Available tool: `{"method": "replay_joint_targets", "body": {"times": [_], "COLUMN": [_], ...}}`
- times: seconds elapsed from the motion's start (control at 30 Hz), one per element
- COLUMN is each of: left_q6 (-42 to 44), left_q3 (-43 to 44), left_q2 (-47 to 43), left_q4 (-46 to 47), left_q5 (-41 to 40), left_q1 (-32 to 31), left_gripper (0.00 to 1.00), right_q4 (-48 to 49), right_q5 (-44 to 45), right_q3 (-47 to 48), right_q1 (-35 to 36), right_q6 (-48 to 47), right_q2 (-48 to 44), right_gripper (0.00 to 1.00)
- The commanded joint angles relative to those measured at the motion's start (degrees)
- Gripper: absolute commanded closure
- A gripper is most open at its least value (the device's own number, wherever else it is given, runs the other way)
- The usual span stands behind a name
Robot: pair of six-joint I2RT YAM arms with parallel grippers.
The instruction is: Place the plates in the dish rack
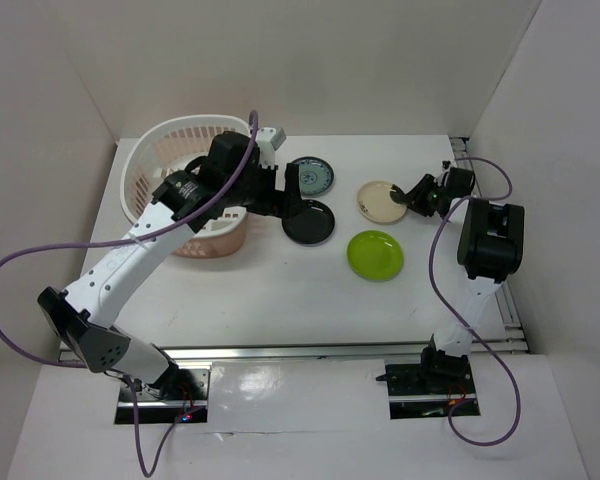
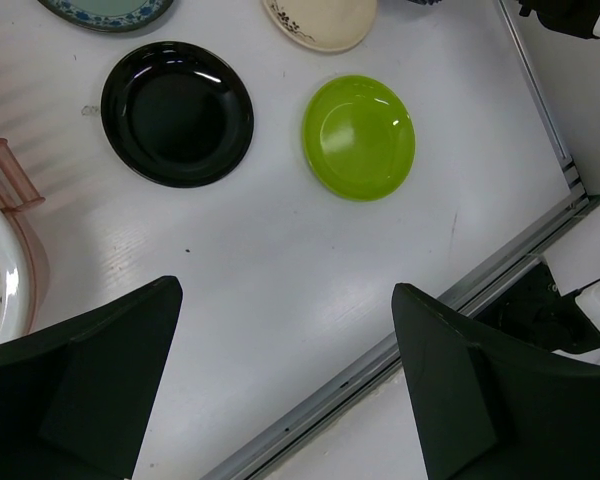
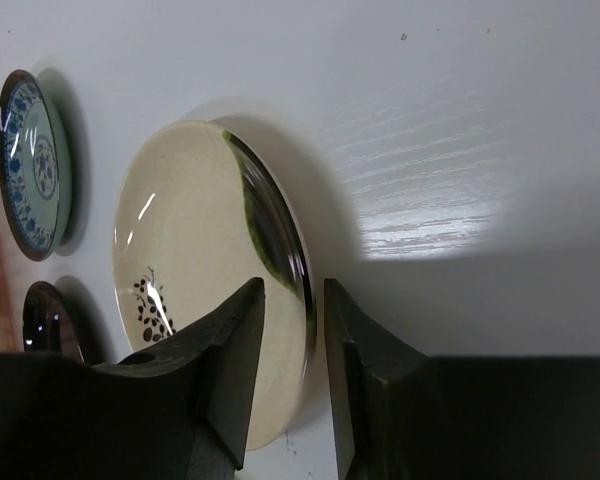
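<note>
The dish rack (image 1: 145,160), a pale pink-white lattice basket, stands at the back left. To its right lie the teal patterned plate (image 1: 315,177), the black plate (image 1: 315,225), the cream plate (image 1: 378,200) and the lime green plate (image 1: 375,255), all flat on the table. My left gripper (image 1: 292,195) hovers open and empty above the black plate (image 2: 177,113); its jaws (image 2: 285,290) are wide apart. My right gripper (image 3: 295,290) straddles the cream plate's (image 3: 190,260) near rim. One finger is over the plate's inside and one is outside, with small gaps on both sides.
The rack's rim (image 2: 5,290) shows at the left edge of the left wrist view. The table's metal front rail (image 2: 500,270) runs well in front of the green plate (image 2: 358,137). White walls enclose the table on three sides. The teal plate (image 3: 35,165) lies to the left of the cream one.
</note>
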Motion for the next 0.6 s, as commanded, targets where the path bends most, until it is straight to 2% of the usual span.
{"method": "replay_joint_targets", "body": {"times": [0.0,0.07,0.17,0.3,0.47,0.57], "left_q6": [0.62,0.62,0.62,0.62,1.15,1.15], "left_q3": [2.28,2.28,2.28,2.28,2.28,2.28], "left_q2": [-0.40,0.13,0.13,0.13,0.13,0.66], "left_q4": [1.52,1.52,1.52,1.52,1.52,1.52], "left_q5": [-0.34,-0.34,-0.34,-0.86,-0.87,-1.40], "left_q1": [-0.18,-0.18,-0.18,-0.18,-0.18,-0.18], "left_gripper": [0.00,0.00,0.00,0.00,0.00,0.00], "right_q4": [-6.40,-6.40,-6.92,-7.53,-8.07,-3.52], "right_q5": [3.58,3.59,3.59,4.73,5.44,4.04], "right_q3": [-1.31,-1.31,-0.79,-0.18,0.88,-0.16], "right_q1": [1.30,1.30,1.30,1.30,0.78,0.77], "right_q6": [-1.82,-1.82,-1.82,-1.29,1.69,6.95], "right_q2": [4.44,4.97,4.97,5.50,5.50,2.87], "right_gripper": [0.63,0.64,0.76,0.98,1.00,1.00]}}
